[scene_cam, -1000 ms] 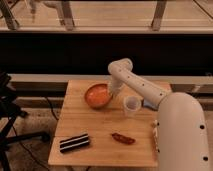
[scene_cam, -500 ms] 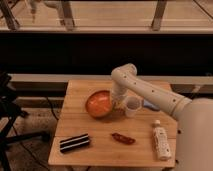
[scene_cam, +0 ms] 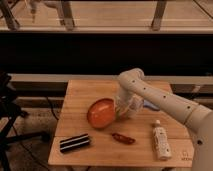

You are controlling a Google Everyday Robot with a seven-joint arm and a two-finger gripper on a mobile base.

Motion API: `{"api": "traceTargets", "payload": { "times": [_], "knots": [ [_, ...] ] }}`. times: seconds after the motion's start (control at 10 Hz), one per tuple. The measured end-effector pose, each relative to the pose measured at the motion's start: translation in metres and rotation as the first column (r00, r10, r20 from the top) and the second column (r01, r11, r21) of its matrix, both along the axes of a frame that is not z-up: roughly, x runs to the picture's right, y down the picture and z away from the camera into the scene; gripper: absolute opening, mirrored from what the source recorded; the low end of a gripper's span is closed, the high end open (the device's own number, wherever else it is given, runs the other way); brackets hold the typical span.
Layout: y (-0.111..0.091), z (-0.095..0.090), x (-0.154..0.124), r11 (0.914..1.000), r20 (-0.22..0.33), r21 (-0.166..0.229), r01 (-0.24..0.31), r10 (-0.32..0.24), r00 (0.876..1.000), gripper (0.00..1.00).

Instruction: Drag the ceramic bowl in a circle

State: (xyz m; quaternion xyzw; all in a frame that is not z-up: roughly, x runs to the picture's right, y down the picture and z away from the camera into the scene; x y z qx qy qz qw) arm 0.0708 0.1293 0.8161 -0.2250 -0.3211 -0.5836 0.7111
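Observation:
The ceramic bowl (scene_cam: 101, 113) is orange with a darker rim and sits near the middle of the wooden table (scene_cam: 100, 152). Its glossy inside is tipped toward the camera. My gripper (scene_cam: 120, 108) comes down from the white arm at the bowl's right rim and is shut on that rim. A small white cup (scene_cam: 132, 107) stands just right of the gripper, partly hidden behind the wrist.
A red chili (scene_cam: 123, 138) lies in front of the bowl. A black striped packet (scene_cam: 75, 143) lies at the front left and a white bottle (scene_cam: 160, 141) at the front right. A pale blue item (scene_cam: 152, 105) sits behind the arm. A dark stand (scene_cam: 7, 107) is left of the table.
The bowl has slid toward the table's front and slightly right, with the gripper moving along at its rim. The arm has swung so that the bottle now shows.

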Motion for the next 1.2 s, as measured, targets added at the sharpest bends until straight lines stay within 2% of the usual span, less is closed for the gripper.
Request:
{"api": "traceTargets", "payload": {
  "times": [0.2,0.3,0.5,0.7,0.8,1.0,1.1,1.2],
  "knots": [
    [0.004,0.002,-0.027,0.9980,0.070,-0.008,0.063,-0.062,0.996,0.02],
    [0.009,0.007,-0.051,0.9940,0.109,-0.020,0.108,-0.105,0.988,0.02],
    [0.014,0.014,-0.080,0.9865,0.151,-0.028,0.161,-0.155,0.976,0.02],
    [0.014,0.027,-0.116,0.9740,0.209,-0.019,0.226,-0.217,0.953,0.02],
    [0.011,0.030,-0.124,0.9706,0.224,-0.010,0.240,-0.232,0.947,0.02],
    [-0.002,0.042,-0.135,0.9692,0.239,0.005,0.246,-0.240,0.941,0.02],
    [-0.010,0.051,-0.141,0.9735,0.247,0.008,0.228,-0.223,0.943,0.02],
    [-0.018,0.060,-0.141,0.9820,0.254,0.004,0.189,-0.184,0.950,0.02]
  ]
}}
